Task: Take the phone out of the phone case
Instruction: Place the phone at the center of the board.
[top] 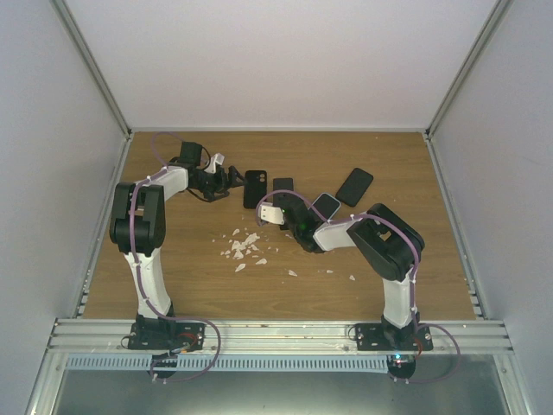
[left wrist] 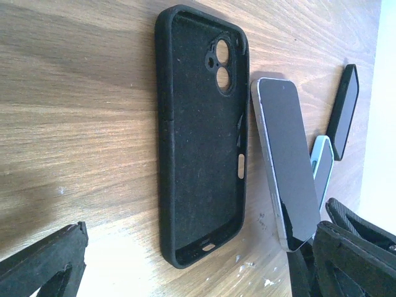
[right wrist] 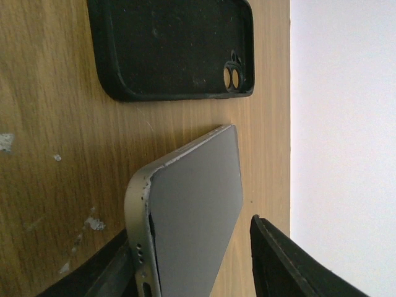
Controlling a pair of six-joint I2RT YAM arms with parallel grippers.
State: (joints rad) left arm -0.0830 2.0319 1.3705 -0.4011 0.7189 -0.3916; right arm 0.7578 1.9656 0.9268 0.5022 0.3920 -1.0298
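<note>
Black phone case [left wrist: 201,142] lies hollow-up just beside silver phone [left wrist: 286,167]

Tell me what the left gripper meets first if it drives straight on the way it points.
Probably the empty black phone case, lying inside-up dead ahead; the phone is off to its side. Depth is unclear.

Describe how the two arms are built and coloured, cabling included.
Both the left arm and the right arm alternate white link shells with chunky black joint housings, on black bases. A thin purple cable runs along the outside of each arm and loops near its base. The jaws are matte black, angular blocks, as the wrist views show. No markings are legible.
</note>
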